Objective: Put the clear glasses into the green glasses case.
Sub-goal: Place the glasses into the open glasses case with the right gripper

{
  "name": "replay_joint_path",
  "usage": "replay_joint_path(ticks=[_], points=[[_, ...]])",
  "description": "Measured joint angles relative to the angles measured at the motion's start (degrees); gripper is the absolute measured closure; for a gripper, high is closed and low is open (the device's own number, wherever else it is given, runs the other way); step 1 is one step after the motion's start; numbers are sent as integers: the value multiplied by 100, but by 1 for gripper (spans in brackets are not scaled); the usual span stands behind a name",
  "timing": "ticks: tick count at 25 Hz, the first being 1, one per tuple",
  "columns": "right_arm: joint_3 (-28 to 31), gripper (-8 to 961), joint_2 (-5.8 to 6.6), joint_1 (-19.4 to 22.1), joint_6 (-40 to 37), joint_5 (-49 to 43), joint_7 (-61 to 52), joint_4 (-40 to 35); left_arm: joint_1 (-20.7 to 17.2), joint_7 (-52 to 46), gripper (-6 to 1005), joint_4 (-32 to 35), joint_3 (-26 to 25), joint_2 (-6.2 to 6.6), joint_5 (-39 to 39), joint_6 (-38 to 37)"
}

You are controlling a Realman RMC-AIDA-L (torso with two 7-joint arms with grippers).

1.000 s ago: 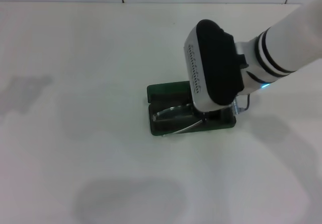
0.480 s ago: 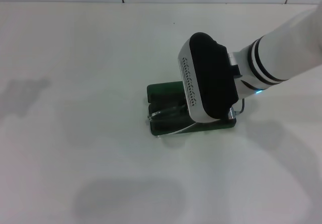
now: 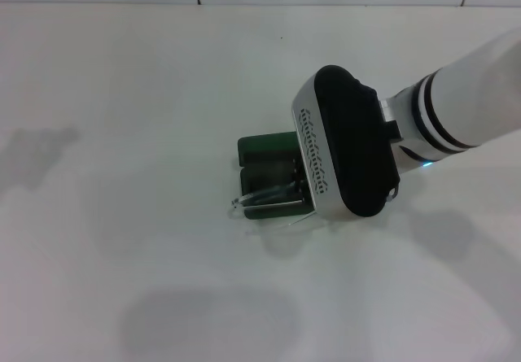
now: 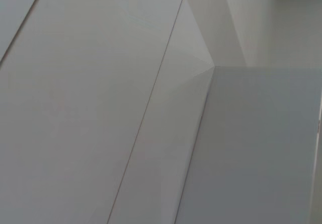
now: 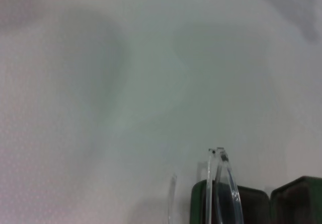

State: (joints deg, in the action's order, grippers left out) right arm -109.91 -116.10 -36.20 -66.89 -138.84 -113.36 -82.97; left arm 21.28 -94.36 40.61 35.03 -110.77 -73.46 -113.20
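Your right gripper (image 3: 313, 191) hides its fingers, grip unknowable; clear glasses (image 3: 264, 199) overhang the green glasses case (image 3: 264, 146) toward 8 o'clock and could slide out

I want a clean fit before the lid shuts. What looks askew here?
The glasses are not seated: their clear ends stick out past the left end of the case. The right gripper is low over the case and hides the rest. The left arm is out of the head view.
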Motion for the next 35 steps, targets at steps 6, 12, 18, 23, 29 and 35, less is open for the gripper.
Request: replay_joint_path(ticks=[6,12,18,23,29,35], points=[[-3,882,16,224,-37,-88,4,-299,32,-42,968,0,-7,-26,6,0],[22,882,18,325,112,-104,122,-399,51,-85,968,0,-23,-42,15,1],[-44,882,8,362,541,-226,155,-288,61,-88,967,0,-24,-49,16,8],[-129,882,6,386,673,-257,157,-198,47,-89,968,0,-23,-49,17,10],[-253,882,2,401,914,-258,160,-95,12,-77,968,0,-15,-58,17,6],[-282,881,0,404,1009,-263,150,11,-12,-71,968,0,-10,-68,12,3]])
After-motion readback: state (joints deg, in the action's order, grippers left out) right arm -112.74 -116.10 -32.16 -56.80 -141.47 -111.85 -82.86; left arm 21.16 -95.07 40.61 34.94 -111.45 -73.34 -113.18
